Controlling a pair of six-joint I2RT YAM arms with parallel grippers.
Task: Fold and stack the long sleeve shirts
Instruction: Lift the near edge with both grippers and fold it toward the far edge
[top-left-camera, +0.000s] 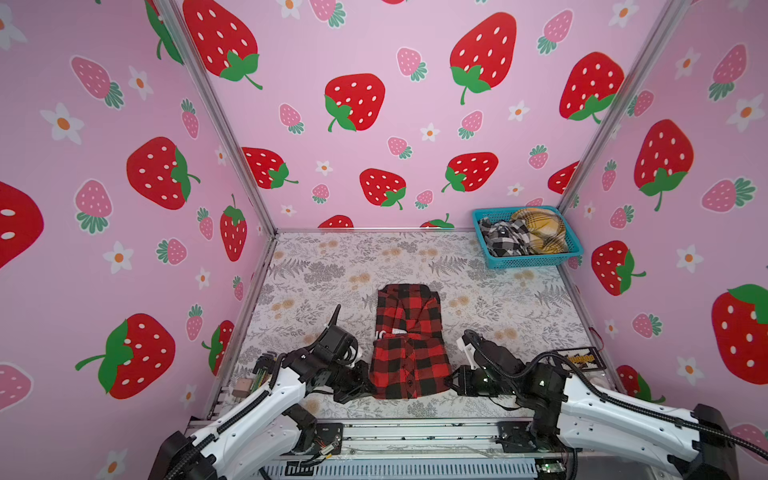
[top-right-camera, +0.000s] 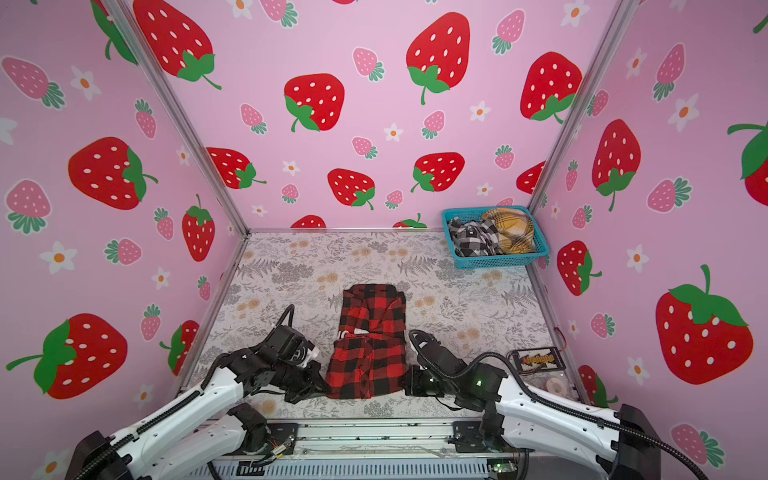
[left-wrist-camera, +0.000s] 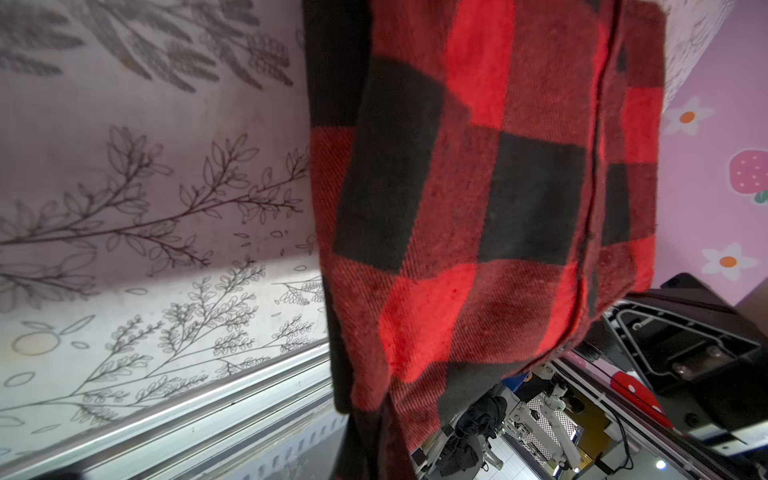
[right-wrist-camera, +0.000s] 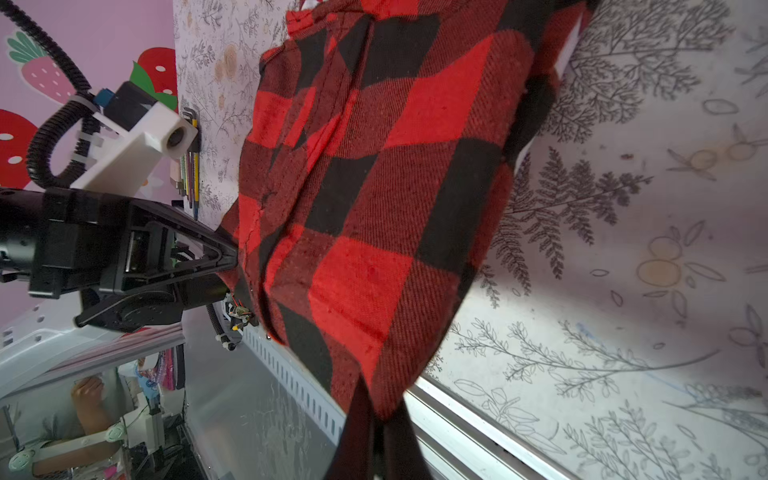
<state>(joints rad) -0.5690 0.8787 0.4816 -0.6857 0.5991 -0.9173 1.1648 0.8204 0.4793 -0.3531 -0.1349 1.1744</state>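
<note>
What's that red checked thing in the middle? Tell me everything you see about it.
The red-and-black shirt is soft, flannel-like buffalo check, already folded into a narrow strip running away from the robot on the floral table. A button placket shows on its near half, and a bit of white lettering peeks out mid-length. The left gripper and right gripper pinch its two near corners, jaws shut, and that edge looks raised.

Top pair high, wrists close — shirt shared
</note>
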